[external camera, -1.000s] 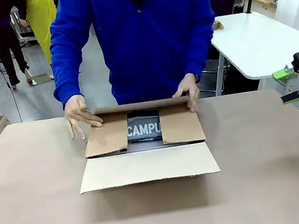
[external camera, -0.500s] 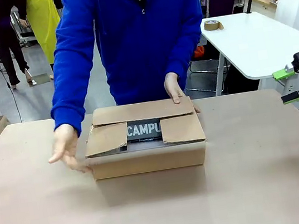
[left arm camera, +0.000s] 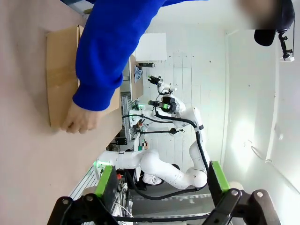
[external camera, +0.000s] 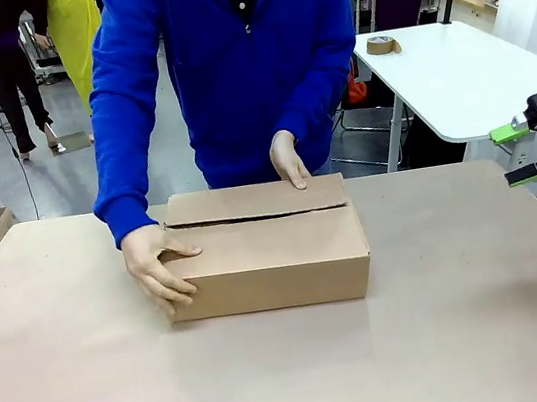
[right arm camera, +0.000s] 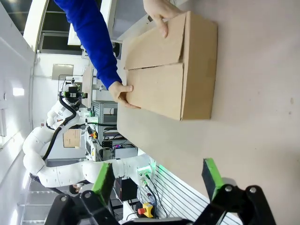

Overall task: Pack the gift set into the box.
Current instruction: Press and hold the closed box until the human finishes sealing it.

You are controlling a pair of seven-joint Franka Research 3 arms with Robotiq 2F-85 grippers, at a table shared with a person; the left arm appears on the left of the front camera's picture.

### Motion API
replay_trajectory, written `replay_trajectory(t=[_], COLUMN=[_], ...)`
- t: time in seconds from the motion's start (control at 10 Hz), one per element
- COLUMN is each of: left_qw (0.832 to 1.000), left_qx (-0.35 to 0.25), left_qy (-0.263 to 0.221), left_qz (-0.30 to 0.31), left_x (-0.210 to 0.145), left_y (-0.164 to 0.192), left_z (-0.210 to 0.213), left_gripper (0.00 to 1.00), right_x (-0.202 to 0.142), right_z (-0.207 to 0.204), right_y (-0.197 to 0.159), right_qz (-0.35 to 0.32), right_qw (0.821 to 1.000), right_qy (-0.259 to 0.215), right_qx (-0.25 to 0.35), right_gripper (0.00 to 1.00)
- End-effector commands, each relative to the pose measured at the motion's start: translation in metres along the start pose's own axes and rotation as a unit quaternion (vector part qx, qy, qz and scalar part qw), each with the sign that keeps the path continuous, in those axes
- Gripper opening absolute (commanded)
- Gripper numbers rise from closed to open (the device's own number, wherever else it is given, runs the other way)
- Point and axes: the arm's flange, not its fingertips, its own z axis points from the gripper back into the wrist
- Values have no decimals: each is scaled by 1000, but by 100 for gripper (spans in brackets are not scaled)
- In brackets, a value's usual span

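Near side: a wide strip of table (external camera: 275, 382) runs from the near edge up to the box (external camera: 268, 262), with open margin left and right of it too. The box sits mid-table, long side toward me, flaps folded shut, seam running lengthwise across the top (slight gap at its left end). The person's near hand (external camera: 157, 263) wraps the box's left end, thumb on the top flap. Their far hand (external camera: 289, 160) presses the far flap at its back edge. Out by the table's far right corner hangs the right gripper (external camera: 516, 154), fingers spread wide, well apart from the box. The left gripper (left arm camera: 161, 180) is also spread, box well off. Beyond: a white side table (external camera: 463, 81) with a tape roll (external camera: 382, 44).
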Motion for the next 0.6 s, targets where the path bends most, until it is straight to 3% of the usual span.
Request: replay_trajectory(t=[0.0, 0.5], left_qw=[1000, 1000], left_qx=[2, 2], left_qy=[4, 4], left_qz=[1, 1], left_x=[-4, -4], left_y=[-1, -1], left_z=[0, 0], left_gripper=[100, 100], right_x=[1, 1], right_z=[2, 2], right_y=[1, 1], right_qz=[5, 5], right_qw=[1000, 1000], right_qy=[3, 3], right_qx=[-4, -4], right_gripper=[100, 100])
